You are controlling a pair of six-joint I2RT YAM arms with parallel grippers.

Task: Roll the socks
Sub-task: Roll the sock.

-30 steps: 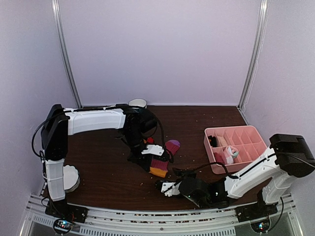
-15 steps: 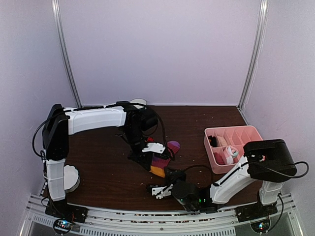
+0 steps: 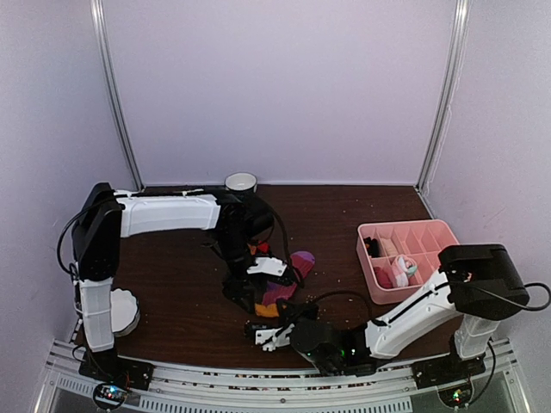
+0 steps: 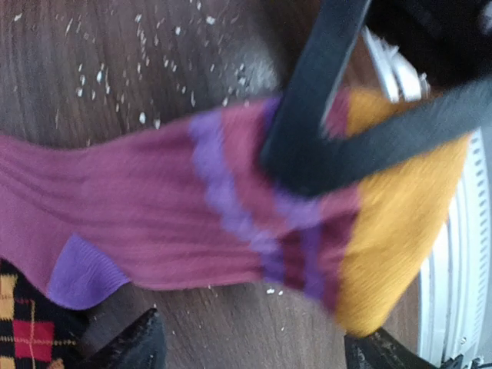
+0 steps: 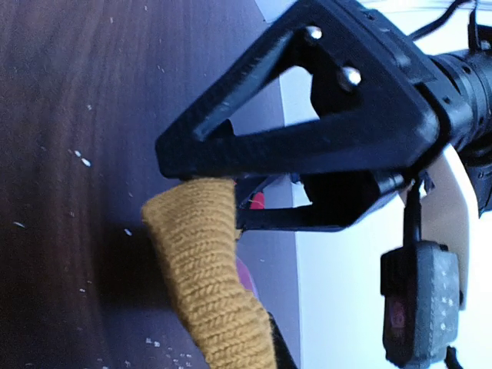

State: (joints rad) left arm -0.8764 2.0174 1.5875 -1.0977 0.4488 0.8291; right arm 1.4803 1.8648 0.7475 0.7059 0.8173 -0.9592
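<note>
**Hazard assessment, nearest items first**

1. At lower centre of the overhead view, the right gripper [image 4: 292, 157] was closed. In the left wrist view its two black fingers met on the purple-magenta striped sock [image 4: 154, 207], just inside the orange end [image 4: 400, 231]. I judged the bite shallow: a quick pull could strip the knit out of the fingers.

2. The orange end lay close to the white rail at the table's [image 4: 92, 77] near edge. A tug toward the arm bases could drag the fabric off the wood.

3. The left gripper [image 4: 257, 346] hovered over the same sock, its fingertips wide apart and holding nothing. With no second hold, I expected a lift to slide the whole sock along rather than start a roll.

4. The two grippers were crowded together, the right fingers crossing inside the left's span. Closing or turning either one risked finger-to-finger contact.

5. The argyle sock [image 4: 23, 330] showed only at the lower left corner of the left wrist view, by the purple heel patch. I could not tell whether the two overlapped. Rolling from the orange end could take in one sock and leave the other behind.

6. Farther right, the pink tray [image 3: 430, 237] stood well apart and posed no hazard.
</note>
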